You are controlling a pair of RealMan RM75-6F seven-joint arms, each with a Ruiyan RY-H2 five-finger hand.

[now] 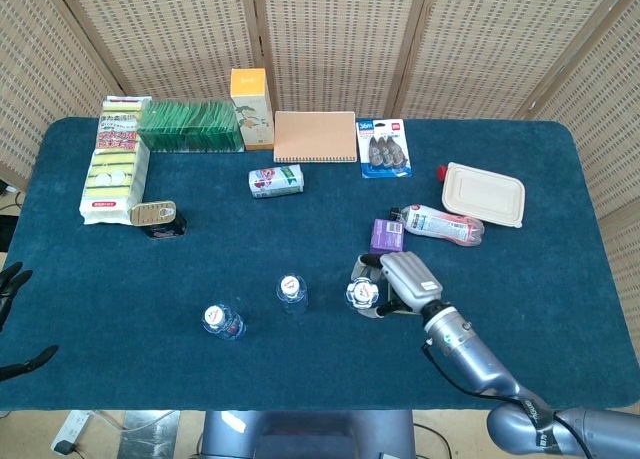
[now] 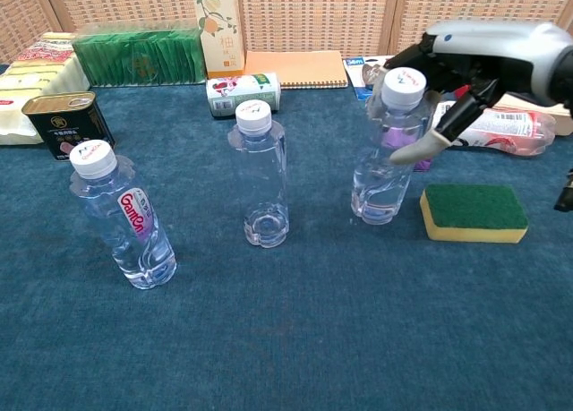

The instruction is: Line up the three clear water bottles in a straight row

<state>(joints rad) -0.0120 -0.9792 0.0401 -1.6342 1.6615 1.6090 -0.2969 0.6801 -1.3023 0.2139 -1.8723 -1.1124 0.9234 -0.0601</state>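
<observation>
Three clear water bottles with white caps are in both views. The left bottle [image 1: 222, 322] [image 2: 121, 216] and the middle bottle [image 1: 291, 292] [image 2: 260, 178] stand upright and untouched. My right hand [image 1: 405, 279] [image 2: 470, 57] grips the third bottle [image 1: 362, 298] [image 2: 388, 151] around its upper body, to the right of the middle one. This bottle leans slightly, and its base is at or just above the cloth. My left hand [image 1: 12, 319] shows only as dark spread fingers at the far left table edge, holding nothing.
A green and yellow sponge [image 2: 473, 212] lies just right of the held bottle. Behind it are a purple box [image 1: 386, 235] and a lying labelled bottle [image 1: 440, 223]. A tin [image 1: 155, 216], a lying can [image 1: 275, 181] and a notebook [image 1: 315, 136] sit further back.
</observation>
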